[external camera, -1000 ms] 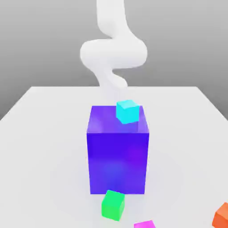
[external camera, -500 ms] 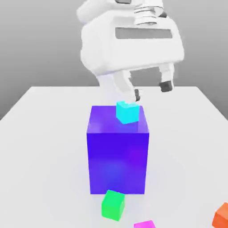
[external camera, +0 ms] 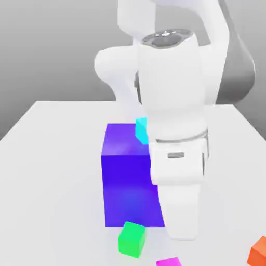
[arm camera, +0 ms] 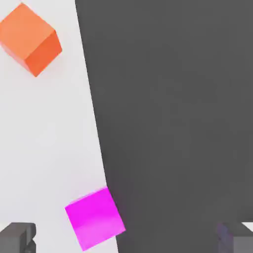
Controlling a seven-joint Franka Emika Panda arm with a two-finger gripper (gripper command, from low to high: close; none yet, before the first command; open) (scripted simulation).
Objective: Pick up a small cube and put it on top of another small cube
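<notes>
Exterior view, foreground: small plain magenta-pink cube (external camera: 169, 262) at the near edge of the flat white table (external camera: 52, 156), small green cube (external camera: 131, 239) just behind it, small orange cube (external camera: 258, 250) toward the exterior view's right. Middle ground: white robot arm (external camera: 174, 130) reaching down in front of the large glossy blue-purple cube (external camera: 127, 182). Behind: small cyan cube (external camera: 141, 130) on the large cube's top, partly hidden by the arm. Hand view: gripper (arm camera: 126, 236) with dark fingertips (arm camera: 17, 237) spread wide apart, empty; magenta-pink cube (arm camera: 95, 218) lies between them at the table's edge, orange cube (arm camera: 29, 38) well beyond
</notes>
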